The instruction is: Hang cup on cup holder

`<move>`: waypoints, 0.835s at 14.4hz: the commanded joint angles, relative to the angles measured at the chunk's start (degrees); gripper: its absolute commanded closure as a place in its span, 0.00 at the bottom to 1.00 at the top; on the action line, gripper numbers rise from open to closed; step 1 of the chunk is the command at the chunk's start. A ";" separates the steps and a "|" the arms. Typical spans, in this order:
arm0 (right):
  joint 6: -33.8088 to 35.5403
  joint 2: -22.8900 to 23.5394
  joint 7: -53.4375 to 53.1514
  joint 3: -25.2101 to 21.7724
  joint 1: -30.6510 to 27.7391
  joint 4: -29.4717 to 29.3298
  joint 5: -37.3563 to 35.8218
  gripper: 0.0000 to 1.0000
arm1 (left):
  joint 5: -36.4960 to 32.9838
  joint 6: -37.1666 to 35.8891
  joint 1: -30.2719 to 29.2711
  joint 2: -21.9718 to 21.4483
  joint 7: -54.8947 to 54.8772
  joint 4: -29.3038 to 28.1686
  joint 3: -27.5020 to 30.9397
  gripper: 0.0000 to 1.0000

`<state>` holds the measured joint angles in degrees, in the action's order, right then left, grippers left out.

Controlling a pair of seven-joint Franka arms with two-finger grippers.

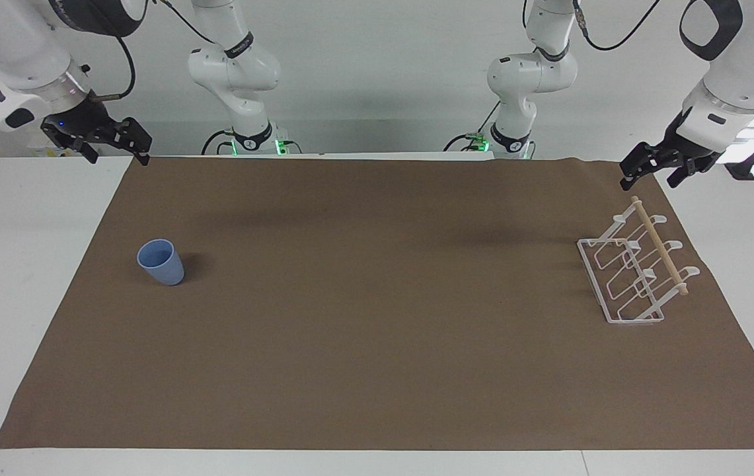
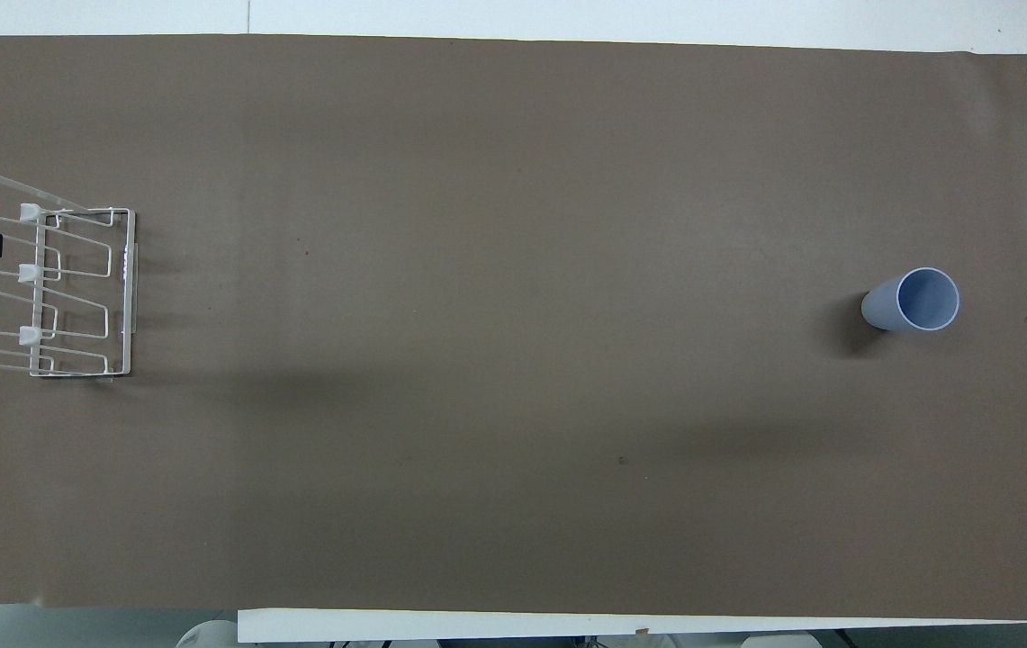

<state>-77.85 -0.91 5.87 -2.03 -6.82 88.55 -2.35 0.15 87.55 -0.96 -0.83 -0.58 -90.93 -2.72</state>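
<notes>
— Where are the two grippers?

— The left gripper (image 1: 657, 170), black and two-fingered on its white arm, hangs in the air over the edge of the brown mat (image 1: 377, 344) at the left arm's end of the table, just by the upper end of the rack's dowel. Its fingers are spread and grasp nothing. The right gripper (image 1: 107, 142) hangs over the mat's edge at the right arm's end, fingers likewise spread, nothing between them. In the overhead view only the dark tips of each show at the picture's edges.

— And the cup?

— The small light-blue plastic cup (image 1: 161, 262), handleless and tapering to a narrower base, stands upright on the mat, mouth up, toward the right arm's end of the table. No gripper touches it.

— The holder?

— The white wire cup holder (image 1: 634, 274), with a rectangular base, looped prongs and a light wooden dowel (image 1: 659, 246) along its top, sits on the mat at the left arm's end, well apart from the cup. Nothing hangs on it. The white table (image 1: 13, 264) shows bare at both ends of the mat.
</notes>
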 commanded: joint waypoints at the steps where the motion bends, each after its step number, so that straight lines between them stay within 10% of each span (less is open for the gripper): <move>1: 0.24 0.20 -0.16 0.18 -0.13 -0.31 -0.46 0.00 | 0.29 -1.33 0.00 0.22 0.75 0.84 0.00 0.00; 9: -0.89 -2.42 1.77 -0.17 -0.83 4.41 -0.20 0.00 | 0.29 -1.94 0.52 -0.65 0.66 -0.90 -0.09 0.00; 12: -16.78 -4.11 3.44 -0.26 -2.41 16.01 -0.46 0.04 | 0.29 -1.59 0.35 -1.19 0.66 -1.71 -0.09 0.00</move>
<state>-86.91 -2.46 7.25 -2.47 -7.66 95.44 -2.36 0.15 86.41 -0.87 -0.85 -0.57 -91.45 -3.09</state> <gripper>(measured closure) 0.018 0.000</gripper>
